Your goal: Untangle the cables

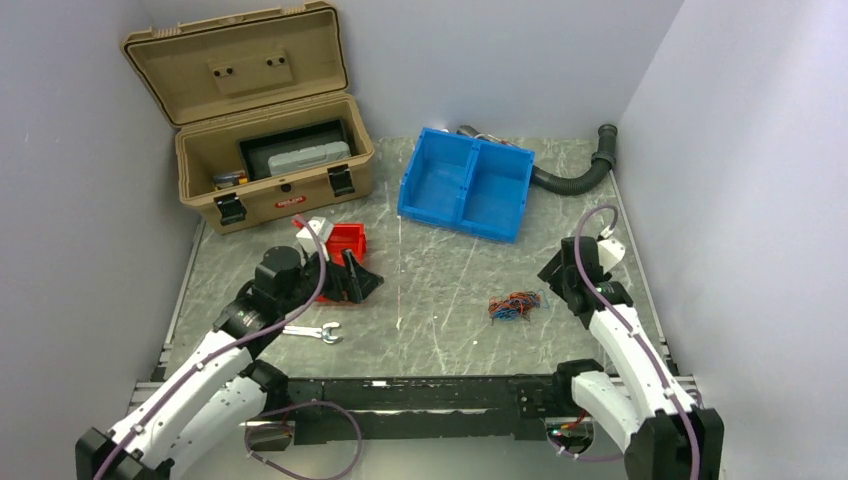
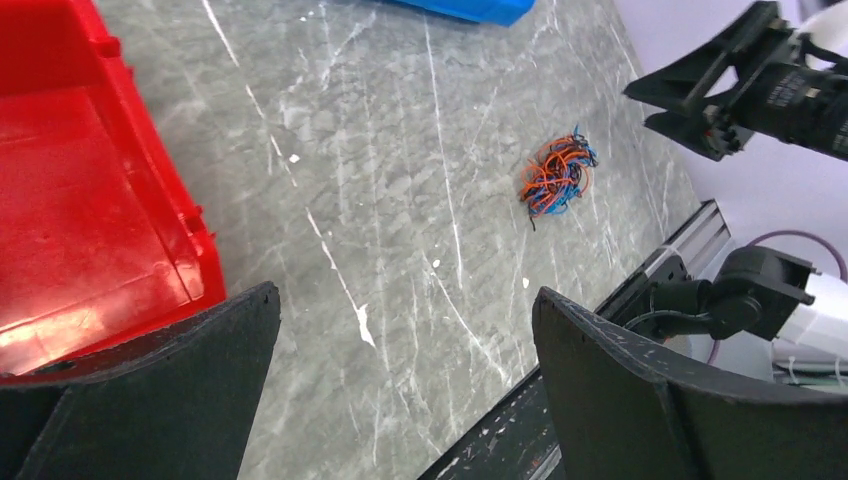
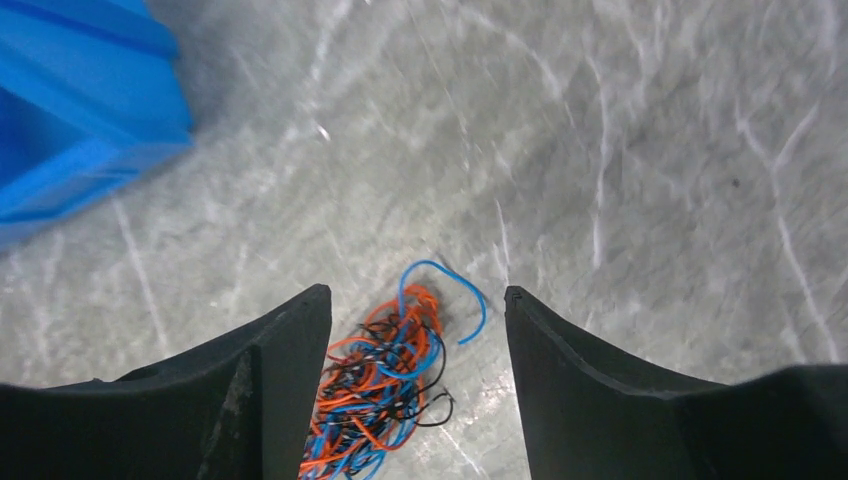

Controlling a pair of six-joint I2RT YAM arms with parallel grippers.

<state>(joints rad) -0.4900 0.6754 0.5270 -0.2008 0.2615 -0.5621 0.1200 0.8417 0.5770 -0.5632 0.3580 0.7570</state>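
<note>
From above, just left of the right gripper [image 1: 553,272]: cables [image 1: 514,305], a small tight knot of orange-red, blue and black wire, flat on the table [image 1: 440,335]. Right arm folded low, jaws spread toward it; left gripper [image 1: 365,283] well apart, also open, beside a red bin [image 1: 345,240]. Bare marble between the two. At the left wrist: cables far ahead past parted fingers [image 2: 200,380], clear of the table's near edge. At the right wrist: one blue loop sticking out, tangle between wide-open fingers [image 3: 270,370], blue bin [image 3: 80,130] ahead-left.

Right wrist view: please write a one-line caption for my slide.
Open right gripper over the tangled cables on the table, blue bin at upper left.
</note>
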